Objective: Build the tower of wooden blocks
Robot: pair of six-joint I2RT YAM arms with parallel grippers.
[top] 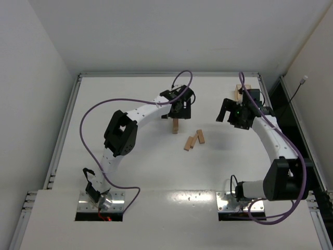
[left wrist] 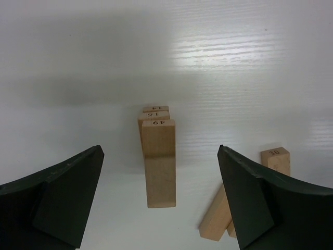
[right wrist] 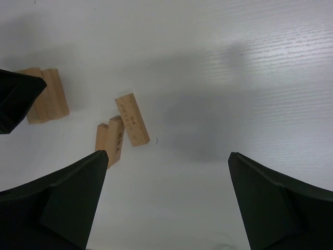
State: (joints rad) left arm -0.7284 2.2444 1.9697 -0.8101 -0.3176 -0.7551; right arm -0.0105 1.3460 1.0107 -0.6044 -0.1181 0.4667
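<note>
The wood block tower [top: 176, 125] is a tight cluster of three light-tan blocks on the table. In the left wrist view [left wrist: 158, 166] their numbered ends read 14, 16 and 49. I cannot tell whether they stand upright or lie stacked. My left gripper [top: 177, 110] is open and empty just above it, its jaws wide either side of the cluster [left wrist: 159, 151] without touching. Three loose blocks [top: 194, 139] lie just right of it. My right gripper [top: 225, 112] is open and empty [right wrist: 166, 156], hovering right of the loose blocks [right wrist: 132, 119].
A shallow tan tray [top: 242, 89] sits at the back right corner behind the right wrist. A raised rim [top: 166, 74] borders the white table. Purple cables loop off both arms. Loose blocks [left wrist: 216, 216] lie near the left gripper's right finger.
</note>
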